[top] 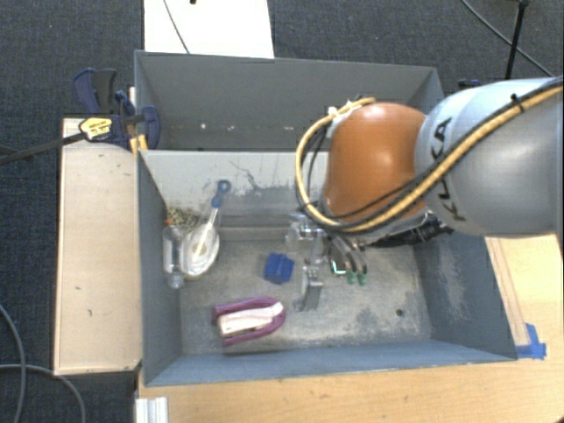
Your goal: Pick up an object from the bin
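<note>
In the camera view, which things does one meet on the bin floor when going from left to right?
heap of white plastic utensils → small blue block → end effector

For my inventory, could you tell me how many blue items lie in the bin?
2: a blue block mid-floor left of the gripper, a blue-tipped handle at rear left; the arm may hide others.

Looks down into the grey bin from up high, a bit from one side, fairly close.

Small blue block, middle of the bin, purple-and-white oblong thing lying flat nearby
</note>
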